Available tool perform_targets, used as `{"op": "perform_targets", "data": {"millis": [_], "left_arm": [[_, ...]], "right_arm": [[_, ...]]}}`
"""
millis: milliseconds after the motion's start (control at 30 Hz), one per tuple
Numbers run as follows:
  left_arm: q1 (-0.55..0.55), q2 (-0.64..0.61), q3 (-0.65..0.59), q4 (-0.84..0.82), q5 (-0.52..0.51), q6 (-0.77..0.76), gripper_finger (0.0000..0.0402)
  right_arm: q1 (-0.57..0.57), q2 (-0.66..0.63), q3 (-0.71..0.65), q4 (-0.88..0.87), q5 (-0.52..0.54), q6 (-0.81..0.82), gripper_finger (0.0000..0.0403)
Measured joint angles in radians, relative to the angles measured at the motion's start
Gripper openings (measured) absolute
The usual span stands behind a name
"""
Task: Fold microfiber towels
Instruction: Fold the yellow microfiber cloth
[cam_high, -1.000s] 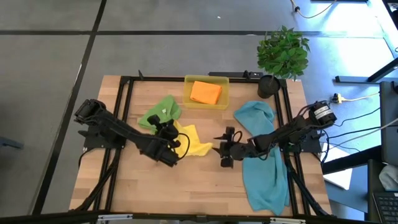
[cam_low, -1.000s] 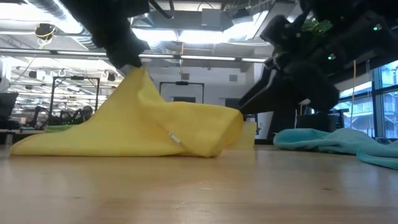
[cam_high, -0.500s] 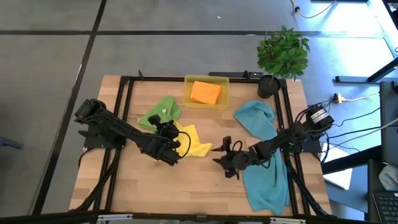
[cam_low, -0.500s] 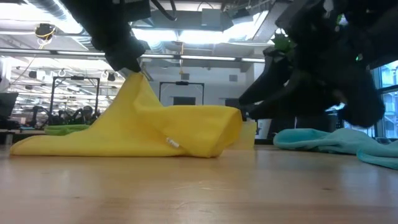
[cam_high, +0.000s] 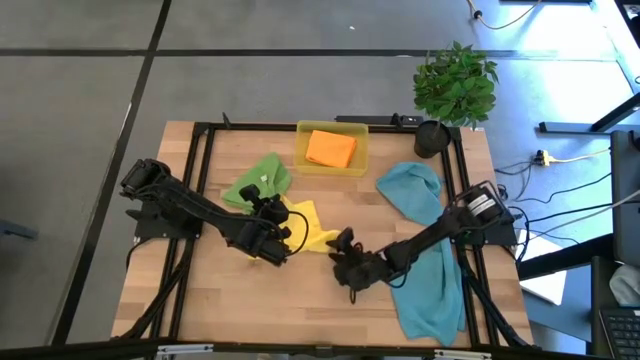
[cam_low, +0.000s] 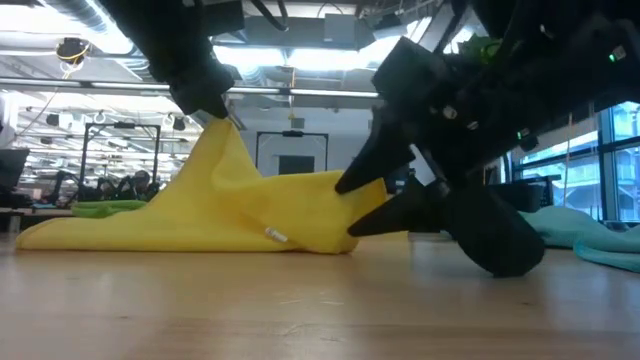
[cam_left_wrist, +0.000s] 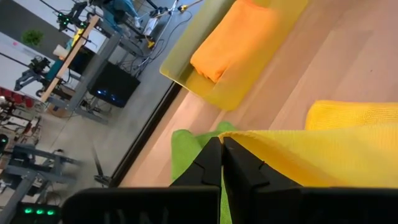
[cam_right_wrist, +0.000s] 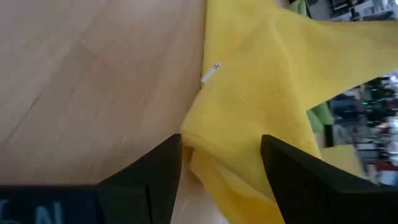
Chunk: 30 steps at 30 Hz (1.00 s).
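yellow towel (cam_high: 312, 228): mid-table, crumpled. One corner is lifted by your left gripper (cam_high: 281, 243); the rest drapes down from there to the wood, toward your right gripper (cam_high: 343, 262).
left gripper: clamped shut on that raised corner; the wrist view shows the cloth edge pinched between the fingers (cam_left_wrist: 211, 163). Likely held up so the sheet hangs free and the other corner can be found.
right gripper: fingers (cam_right_wrist: 163, 163) spread, nothing in them, low at the table. A bunched yellow fold sits right between the tips, not yet pinched. You look set to take this second corner.
label tag (cam_right_wrist: 211, 72): small white tag on the towel's edge just ahead of your right fingers; it marks the hem.
green towel (cam_high: 258, 181): just beyond your left gripper, touching the yellow one's far side. Watch you don't drag it along.
teal towel (cam_high: 425, 250): under and behind your right arm, well clear of the grab.
orange towel (cam_high: 331, 148): folded, sitting in the yellow tray (cam_high: 303, 159) at the far edge, past both grippers.
open room: bare table (cam_high: 300, 300) on the near side of both grippers, enough I'd say to spread the sheet flat.
plant (cam_high: 455, 85): far corner beyond your right arm, out of the way.
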Motion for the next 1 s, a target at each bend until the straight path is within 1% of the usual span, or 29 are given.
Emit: {"op": "perform_targets", "data": {"millis": [233, 400, 600, 667, 833, 1000], "left_arm": [[0.0, 0.0, 0.0, 0.004, 0.0, 0.0, 0.0], [0.0, 0.0, 0.0, 0.004, 0.012, 0.0, 0.0], [0.0, 0.0, 0.0, 0.004, 0.013, 0.001, 0.0], [0.0, 0.0, 0.0, 0.004, 0.02, 0.001, 0.0], [0.0, 0.0, 0.0, 0.005, 0.045, 0.001, 0.0], [0.0, 0.0, 0.0, 0.008, 0.045, 0.001, 0.0]], "right_arm": [[0.0, 0.021, 0.055, -0.054, 0.029, -0.055, 0.0219], [0.017, 0.022, 0.056, -0.124, 0.099, -0.057, 0.0219], [0.031, 0.022, 0.055, -0.131, 0.107, -0.064, 0.0219], [0.036, 0.022, 0.054, -0.139, 0.112, -0.041, 0.0219], [0.036, 0.021, 0.054, -0.169, 0.094, 0.027, 0.0219], [0.003, 0.021, 0.062, -0.21, 0.029, 0.092, 0.0214]]}}
